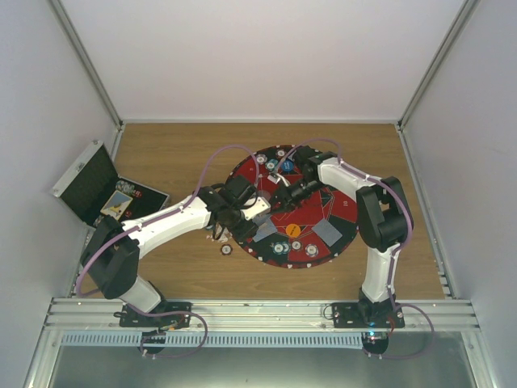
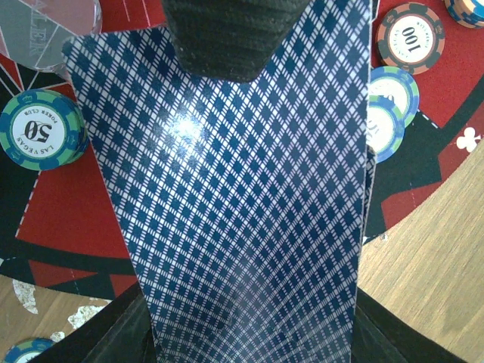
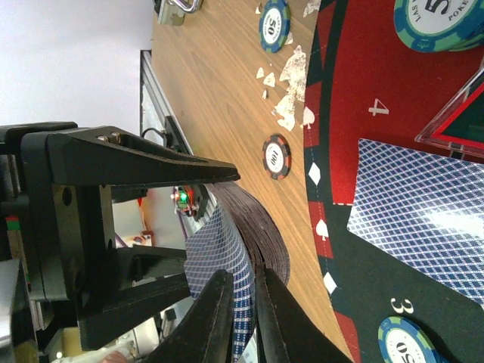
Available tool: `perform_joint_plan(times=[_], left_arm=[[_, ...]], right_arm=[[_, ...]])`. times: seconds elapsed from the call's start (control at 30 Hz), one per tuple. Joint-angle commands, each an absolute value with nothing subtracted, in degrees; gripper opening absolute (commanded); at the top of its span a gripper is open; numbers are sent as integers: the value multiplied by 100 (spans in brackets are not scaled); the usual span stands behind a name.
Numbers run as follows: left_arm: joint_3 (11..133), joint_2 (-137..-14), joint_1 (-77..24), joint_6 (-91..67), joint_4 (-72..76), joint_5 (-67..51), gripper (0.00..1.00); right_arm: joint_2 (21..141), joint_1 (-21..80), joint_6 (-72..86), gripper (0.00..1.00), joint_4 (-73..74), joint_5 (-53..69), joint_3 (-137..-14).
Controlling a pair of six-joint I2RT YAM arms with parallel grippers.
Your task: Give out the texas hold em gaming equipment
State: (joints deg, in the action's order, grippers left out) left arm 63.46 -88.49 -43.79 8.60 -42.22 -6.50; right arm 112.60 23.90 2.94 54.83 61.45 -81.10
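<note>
Now: both arms meet over the mat (image 1: 323, 206), with the deck (image 2: 242, 212) held between them.
Left gripper (image 1: 252, 212) is clamped on the bowed deck, card backs facing its wrist camera. Right gripper (image 3: 255, 302) has its fingers almost together, nipping the deck's outer card (image 3: 219, 249). Another card (image 3: 423, 212) lies face-down on the mat. A 100 chip (image 3: 276, 156) sits on the bare table (image 3: 219, 91).

Lab robot cell — white panel walls (image 1: 258, 56), aluminium frame rails (image 1: 258, 311).

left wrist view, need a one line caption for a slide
Left gripper holding blue-backed playing cards above the red-and-black mat, poker chips on either side
</note>
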Motion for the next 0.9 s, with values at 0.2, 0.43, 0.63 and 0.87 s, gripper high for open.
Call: perform_joint_plan(times=[0.2, 0.43, 0.63, 0.87], left_arm=[[6460, -8835, -4421, 899, -4008, -630, 53], [6460, -8824, -4421, 896, -3999, -609, 53], [6452, -8815, -4421, 905, -4007, -623, 53], [6441, -8772, -4421, 879, -4036, -659, 53]], right_arm=[[11094, 2414, 618, 1, 5177, 6037, -8050], [10337, 1926, 1421, 0, 4451, 5726, -7245], [9205, 933, 2163, 1, 3863, 5320, -6096], [7516, -198, 3466, 0, 2996, 4234, -4575]])
